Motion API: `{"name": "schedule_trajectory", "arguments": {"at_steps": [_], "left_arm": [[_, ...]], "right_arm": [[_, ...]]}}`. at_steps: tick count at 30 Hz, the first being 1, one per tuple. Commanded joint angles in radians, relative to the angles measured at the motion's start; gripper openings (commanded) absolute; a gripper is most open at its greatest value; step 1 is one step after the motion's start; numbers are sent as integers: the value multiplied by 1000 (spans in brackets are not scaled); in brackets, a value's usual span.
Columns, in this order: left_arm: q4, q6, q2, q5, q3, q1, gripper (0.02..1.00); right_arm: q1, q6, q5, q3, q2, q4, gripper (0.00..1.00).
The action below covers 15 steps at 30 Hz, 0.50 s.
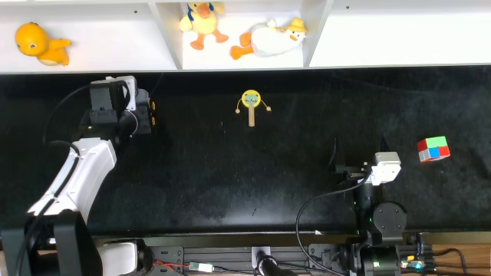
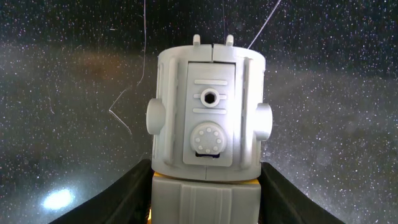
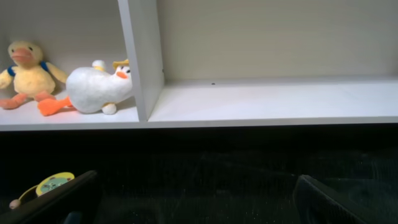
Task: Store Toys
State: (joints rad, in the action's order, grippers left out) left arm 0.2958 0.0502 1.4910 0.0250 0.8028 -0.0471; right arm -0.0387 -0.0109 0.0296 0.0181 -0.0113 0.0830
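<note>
A robot lab bench: black speckled tabletop, white cubby shelf, exposed cabling.

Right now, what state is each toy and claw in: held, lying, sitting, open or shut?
left gripper: shut on the white robot toy.
white robot toy: held by that gripper.
right gripper: open, holding nothing.
orange duck: lying in left compartment.
yellow duck: sitting upright, middle compartment.
white duck: lying on its side, middle compartment.
rattle drum: lying flat on table.
colour cube: resting on table.
</note>
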Motion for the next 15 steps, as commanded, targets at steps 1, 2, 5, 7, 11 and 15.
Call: {"name": "schedule_trajectory", "arguments": {"at_steps": [1, 2, 5, 7, 11, 15], "left_arm": [[3, 0, 2, 22, -5, 3, 354], [4, 0, 1, 23, -5, 3, 347], [8, 0, -26, 22, -5, 4, 338], [19, 0, -69, 23, -5, 4, 323], [35, -1, -180, 23, -5, 4, 316], [27, 0, -264, 33, -3, 3, 316]], "right_arm": [[4, 4, -4, -13, 7, -5, 993], [4, 4, -4, -13, 7, -5, 998], [4, 4, -4, -13, 7, -5, 996], [4, 4, -4, -13, 7, -5, 996], [4, 4, -4, -13, 7, -5, 996], [4, 4, -4, -13, 7, -5, 993]]}}
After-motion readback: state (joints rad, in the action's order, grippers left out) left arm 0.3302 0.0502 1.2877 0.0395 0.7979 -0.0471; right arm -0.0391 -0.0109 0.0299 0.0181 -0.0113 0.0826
